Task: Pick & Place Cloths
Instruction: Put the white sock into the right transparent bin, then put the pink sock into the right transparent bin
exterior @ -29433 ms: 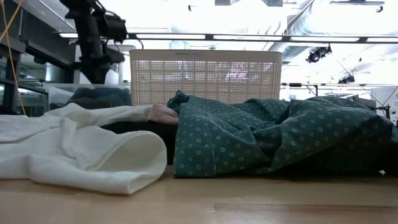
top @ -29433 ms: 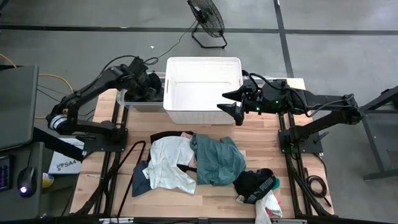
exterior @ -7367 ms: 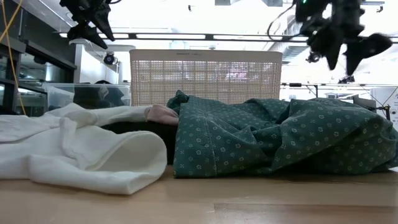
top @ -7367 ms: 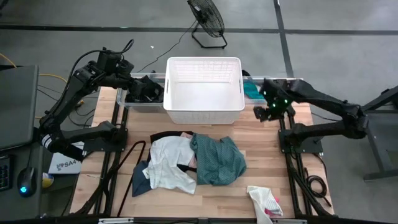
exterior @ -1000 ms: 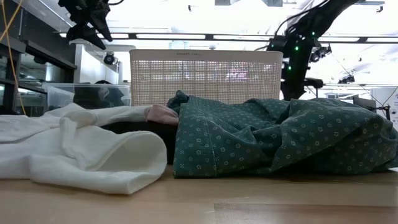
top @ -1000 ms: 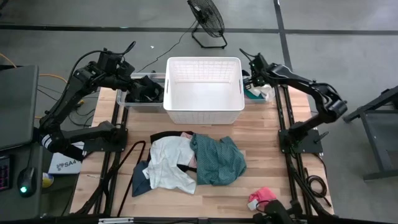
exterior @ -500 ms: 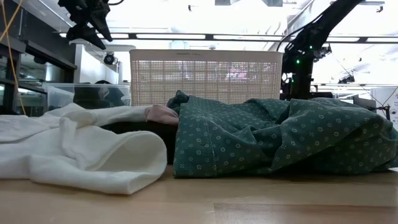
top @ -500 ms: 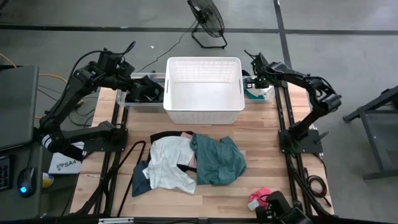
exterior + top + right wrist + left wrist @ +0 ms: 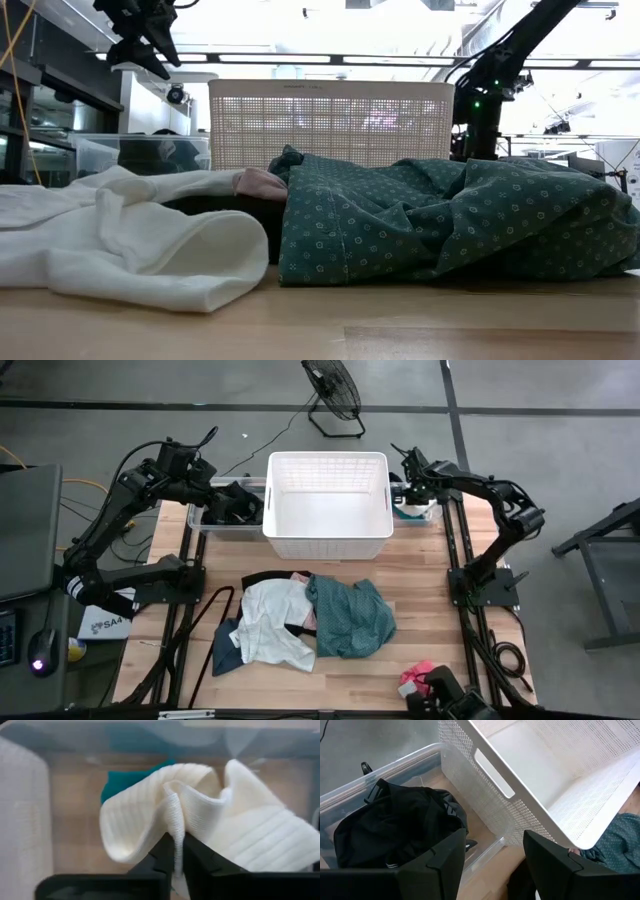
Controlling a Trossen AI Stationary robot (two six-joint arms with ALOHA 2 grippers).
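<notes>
A white ribbed cloth is bunched inside the clear bin right of the white lattice basket, over a teal cloth. My right gripper reaches down into that bin, shut on the white cloth. My left gripper hangs open above the left clear bin, over a black cloth, touching nothing. On the table lies a pile: a white cloth, a teal-green dotted cloth and a dark blue cloth. A pink cloth lies at the near edge. My right gripper pinches an upright fold of the white ribbed cloth between its two fingers. The fingers come steeply from above. The rest of the cloth bulges out to both sides beyond the fingers, inside the clear bin.
The white lattice basket stands at the far middle between the two clear bins. A dark object sits at the near edge beside the pink cloth. A floor fan stands beyond the table. Bare wood shows right of the pile.
My right gripper has sunk into the right clear bin with the white cloth and has rolled its wrist. The dark object at the near edge has shifted beside the pink cloth.
</notes>
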